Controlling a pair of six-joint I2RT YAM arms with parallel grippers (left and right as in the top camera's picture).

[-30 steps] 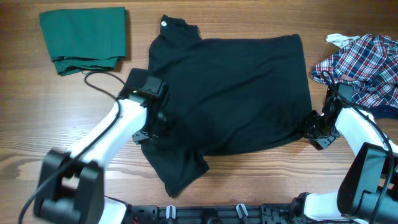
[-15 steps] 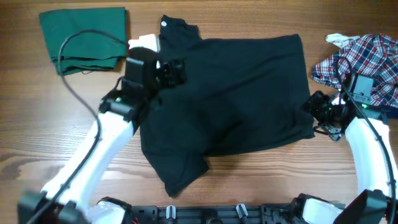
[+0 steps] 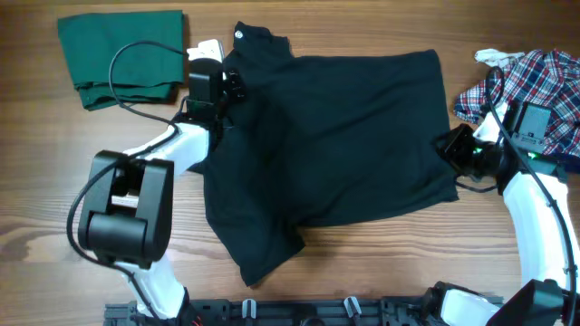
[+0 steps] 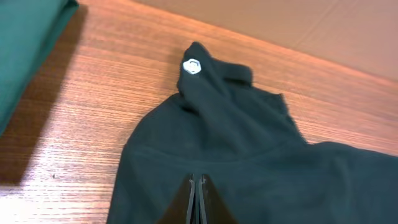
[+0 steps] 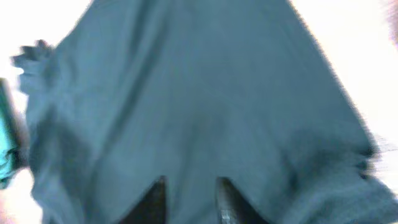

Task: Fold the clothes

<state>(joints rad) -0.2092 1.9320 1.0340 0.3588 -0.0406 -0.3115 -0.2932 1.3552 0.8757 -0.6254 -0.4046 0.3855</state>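
Note:
The clothes, a black polo shirt (image 3: 335,154), lie spread across the table with the collar (image 3: 252,36) at the top left. In the left wrist view a white dot (image 4: 191,66) marks the collar. My left gripper (image 3: 236,91) (image 4: 198,182) is at the shirt's left shoulder just below the collar. Its jaws are pressed together above the fabric. At the shirt's right edge, my right gripper (image 3: 446,145) (image 5: 189,180) hovers low over the fabric (image 5: 205,93), its jaws a little apart and the cloth under them blurred.
A folded green garment (image 3: 122,56) (image 4: 25,56) lies at the back left, with the left arm's black cable (image 3: 118,68) looping over it. A red-white-blue plaid shirt (image 3: 526,91) is bunched at the right edge, beside the right arm. The arms' base rail (image 3: 317,310) runs along the front.
My left arm swung from the shirt's left side up to the shoulder by the collar, opening wide and then shutting. The right gripper shifted slightly up the right edge and its jaws narrowed.

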